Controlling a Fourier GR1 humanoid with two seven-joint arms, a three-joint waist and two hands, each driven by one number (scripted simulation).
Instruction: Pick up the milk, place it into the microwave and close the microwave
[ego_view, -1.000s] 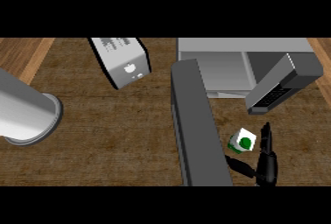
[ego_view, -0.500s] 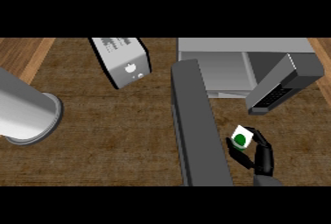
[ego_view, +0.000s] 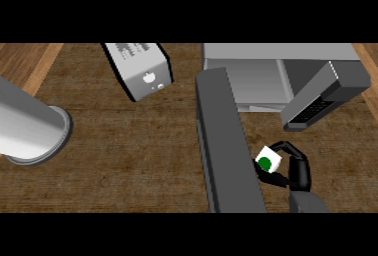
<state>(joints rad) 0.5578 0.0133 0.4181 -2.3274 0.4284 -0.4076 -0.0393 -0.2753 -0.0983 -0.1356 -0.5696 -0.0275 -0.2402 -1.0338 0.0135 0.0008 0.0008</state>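
black right hand (ego_view: 294, 167) curled round boxy white milk (ego_view: 269, 159) — beside flat grey microwave door (ego_view: 225, 145)

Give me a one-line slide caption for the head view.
Right hand, fingers curled round the milk carton, beside the open microwave door.

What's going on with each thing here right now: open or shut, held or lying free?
Microwave: open, nothing seen inside.
Microwave door: swung wide open, out over the counter.
Milk carton: held by the right robot hand, in front of the microwave, not yet inside.
Right robot hand: fingers curled round the milk carton.
Metal pot: free at the left, untouched.
Grey box: free, untouched.
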